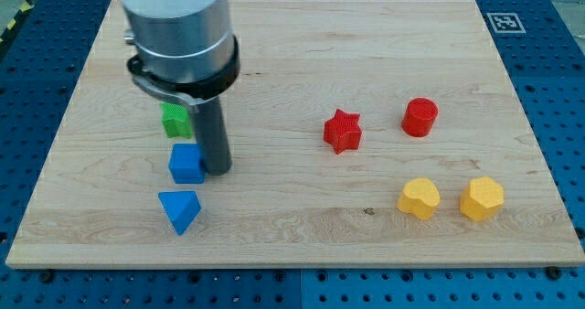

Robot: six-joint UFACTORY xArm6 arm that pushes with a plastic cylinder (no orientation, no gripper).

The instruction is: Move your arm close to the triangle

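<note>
A blue triangle (179, 210) lies on the wooden board (302, 227) at the view's lower left. My tip (218, 170) stands just above and to the right of it, right beside a blue cube (186, 164) on that cube's right side. A green block (175, 120) sits above the blue cube, partly hidden behind the arm's grey body.
A red star (343, 131) and a red cylinder (420, 117) lie right of centre. A yellow heart-like block (419, 199) and a yellow hexagon (482, 198) lie at the lower right. A marker tag (504, 21) is at the board's top right corner.
</note>
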